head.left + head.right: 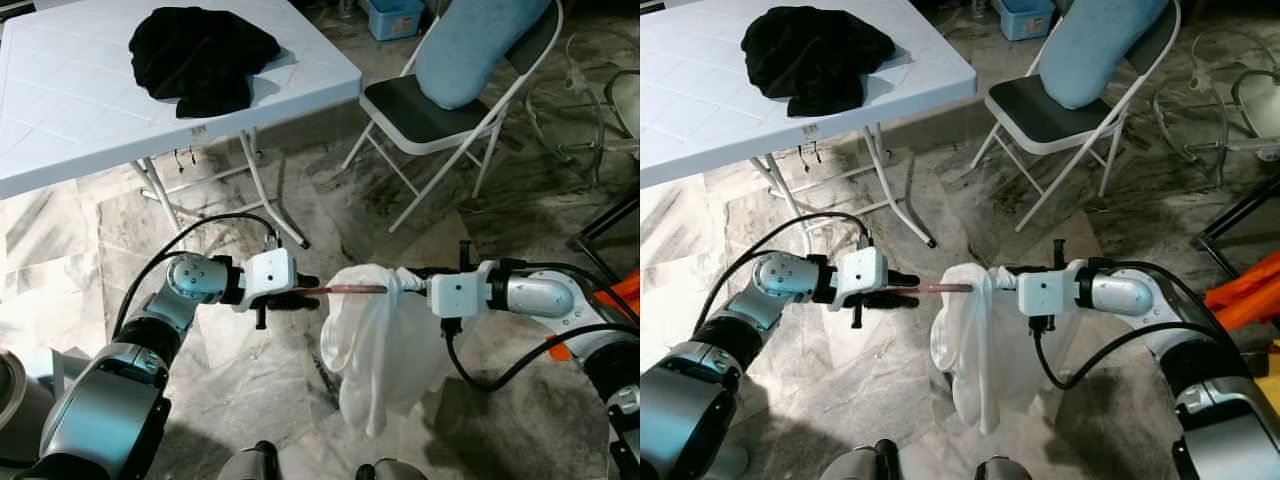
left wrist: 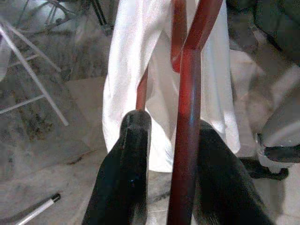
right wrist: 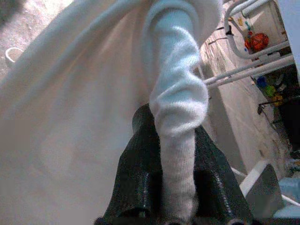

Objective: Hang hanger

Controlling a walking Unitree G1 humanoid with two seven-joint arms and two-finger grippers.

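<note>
The left gripper clamps the red hanger level, while the right gripper beside it pinches the white garment bunched over it, probably to pull it on.

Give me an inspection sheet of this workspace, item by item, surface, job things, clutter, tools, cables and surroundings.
Surface: grey marble floor; white folding table behind.
Job's things: reddish wooden hanger held level between both arms; white garment draped on its right end, hanging down.
Clutter: black cloth heaped on the table; orange item at the right edge.
Tools: left tool shut on a hanger bar; right tool shut on the white garment.
Cables: black cables loop off both forearms, hanging free.
Surroundings: folding chair with a blue cushion; blue bin beyond.
</note>
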